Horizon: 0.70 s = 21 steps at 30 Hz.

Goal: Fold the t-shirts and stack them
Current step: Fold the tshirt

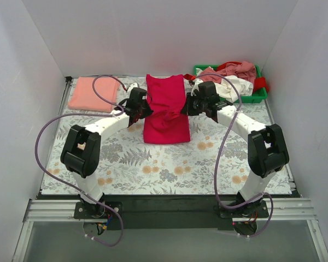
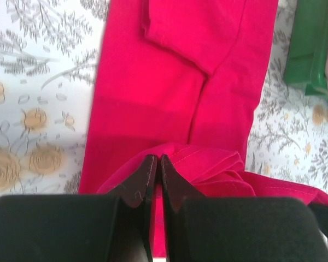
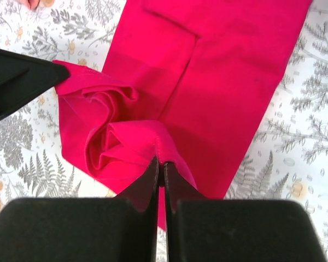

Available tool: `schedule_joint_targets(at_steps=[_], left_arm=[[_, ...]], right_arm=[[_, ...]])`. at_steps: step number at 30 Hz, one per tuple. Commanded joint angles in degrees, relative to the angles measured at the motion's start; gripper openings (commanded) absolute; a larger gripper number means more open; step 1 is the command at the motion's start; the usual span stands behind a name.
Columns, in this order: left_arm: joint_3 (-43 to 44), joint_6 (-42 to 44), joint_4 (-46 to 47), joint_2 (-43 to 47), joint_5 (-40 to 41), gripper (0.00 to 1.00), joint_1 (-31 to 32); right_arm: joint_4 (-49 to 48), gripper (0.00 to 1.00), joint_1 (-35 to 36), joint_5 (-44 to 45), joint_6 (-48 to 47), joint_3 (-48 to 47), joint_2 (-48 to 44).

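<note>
A large crimson-red t-shirt (image 1: pixel 165 109) lies lengthwise in the middle of the table, its sides folded in. My left gripper (image 1: pixel 138 112) is shut on a bunched edge of the crimson t-shirt (image 2: pixel 208 98) on its left side. My right gripper (image 1: pixel 190 106) is shut on a hemmed fold of the same shirt (image 3: pixel 218 82) on its right side. Both hold cloth lifted over the shirt's middle, where it is crumpled. A folded salmon-pink t-shirt (image 1: pixel 95 94) lies at the back left. White, dusty-pink and red tees (image 1: pixel 235 73) lie heaped in the bin.
A green plastic bin (image 1: pixel 257 97) stands at the back right, its corner in the left wrist view (image 2: pixel 309 49). The table has a floral cloth (image 1: pixel 169 169). White walls close in the back and sides. The left gripper's body shows in the right wrist view (image 3: pixel 16 82).
</note>
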<state>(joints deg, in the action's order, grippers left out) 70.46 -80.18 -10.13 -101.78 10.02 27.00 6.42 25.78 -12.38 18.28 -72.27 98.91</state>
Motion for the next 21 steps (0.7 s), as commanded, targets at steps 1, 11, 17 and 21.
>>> schedule_joint_targets(at_steps=[1,11,17,21], left_arm=[[4.86,2.31,1.78,-1.66,-1.40,0.00,-1.86],[10.93,2.75,1.61,-10.81,-4.57,0.00,-5.21],[15.23,4.16,1.78,-16.08,-7.29,0.00,-6.09],[16.99,3.81,0.29,-17.84,-6.77,0.01,-6.44]], right_arm=[[-1.93,0.01,-1.25,-2.55,-1.50,-4.98,2.77],[-1.93,0.01,-4.24,-4.84,-1.94,-13.24,12.44],[-2.02,0.01,-5.56,-5.55,-1.76,-16.76,17.27],[-1.85,0.06,-6.44,-5.81,-1.15,-19.66,19.12]])
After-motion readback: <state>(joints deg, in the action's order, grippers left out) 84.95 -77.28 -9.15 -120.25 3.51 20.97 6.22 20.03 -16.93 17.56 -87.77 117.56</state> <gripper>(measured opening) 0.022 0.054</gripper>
